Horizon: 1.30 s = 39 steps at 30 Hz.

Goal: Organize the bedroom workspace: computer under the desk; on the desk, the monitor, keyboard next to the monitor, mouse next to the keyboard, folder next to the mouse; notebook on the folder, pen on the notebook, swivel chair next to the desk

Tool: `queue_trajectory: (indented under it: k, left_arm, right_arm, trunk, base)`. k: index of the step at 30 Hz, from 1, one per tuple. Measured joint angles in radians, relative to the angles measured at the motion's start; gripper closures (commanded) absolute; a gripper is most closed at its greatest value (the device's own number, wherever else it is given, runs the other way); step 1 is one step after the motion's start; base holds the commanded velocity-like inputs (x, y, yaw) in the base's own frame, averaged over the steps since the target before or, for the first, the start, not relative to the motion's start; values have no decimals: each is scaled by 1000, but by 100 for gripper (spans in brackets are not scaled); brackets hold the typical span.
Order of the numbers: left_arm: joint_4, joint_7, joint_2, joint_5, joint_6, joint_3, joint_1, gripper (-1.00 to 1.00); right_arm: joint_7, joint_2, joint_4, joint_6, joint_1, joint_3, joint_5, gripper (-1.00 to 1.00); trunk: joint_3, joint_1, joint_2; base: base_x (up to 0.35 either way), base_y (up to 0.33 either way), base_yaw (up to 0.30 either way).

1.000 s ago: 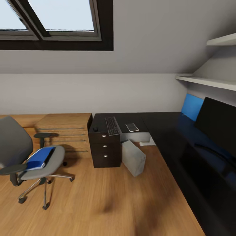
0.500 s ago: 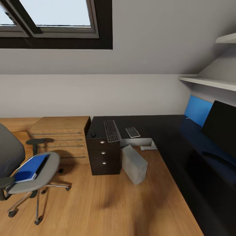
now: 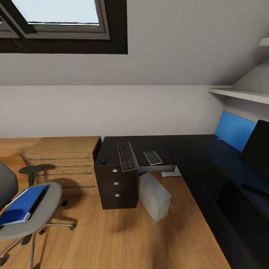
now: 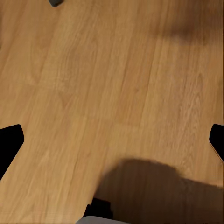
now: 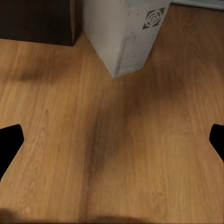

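Workspace seen from across the wooden floor (image 3: 112,239), nothing yet held

Keyboard (image 3: 126,155) is laid along the desk (image 3: 186,149) top above the three drawers (image 3: 116,184), with a small dark mouse (image 3: 103,161) beside it and a flat tablet-like slab (image 3: 152,157) on its other side; the monitor (image 3: 257,149) is stood far along the desk's long wing, so the two are well apart. The computer (image 3: 154,195) is set on the floor at the desk's inner corner, just beside the drawers. The blue folder (image 3: 20,204) is left on the swivel chair (image 3: 33,213) seat. A wooden chest (image 3: 61,160) is placed behind the chair. Both grippers' fingertips are spread wide at the wrist views' edges, holding nothing
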Motion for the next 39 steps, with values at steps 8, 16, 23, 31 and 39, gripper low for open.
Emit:
queue_trajectory:
  k: [8, 16, 23, 31, 39]
  left_arm:
    - [0, 5, 1, 2, -1, 1, 0, -100]
    - [0, 6, 0, 2, -2, 1, 0, -100]
    - [0, 5, -1, 2, -2, 0, 0, -100]
    - [0, 3, -3, 2, -2, 0, 0, -100]
    - [0, 2, -4, 1, -2, -1, 0, -100]
  right_arm:
    - [0, 1, 0, 0, 0, -1, 0, -100]
    - [0, 1, -1, -3, 0, 0, 1, -100]
    - [0, 1, 0, -2, 0, 1, 1, -100]
    - [0, 1, 0, -2, 0, 1, 0, -100]
    - [0, 1, 0, -2, 0, 1, -1, -100]
  trunk:
    - [0, 0, 0]
    - [0, 0, 0]
    - [-1, 0, 0]
    - [-1, 0, 0]
    - [-1, 0, 0]
  base:
    - [195, 53, 0]
    - [205, 258, 0]
    - [168, 302, 0]
    - [150, 309, 59]
    - [70, 147, 210]
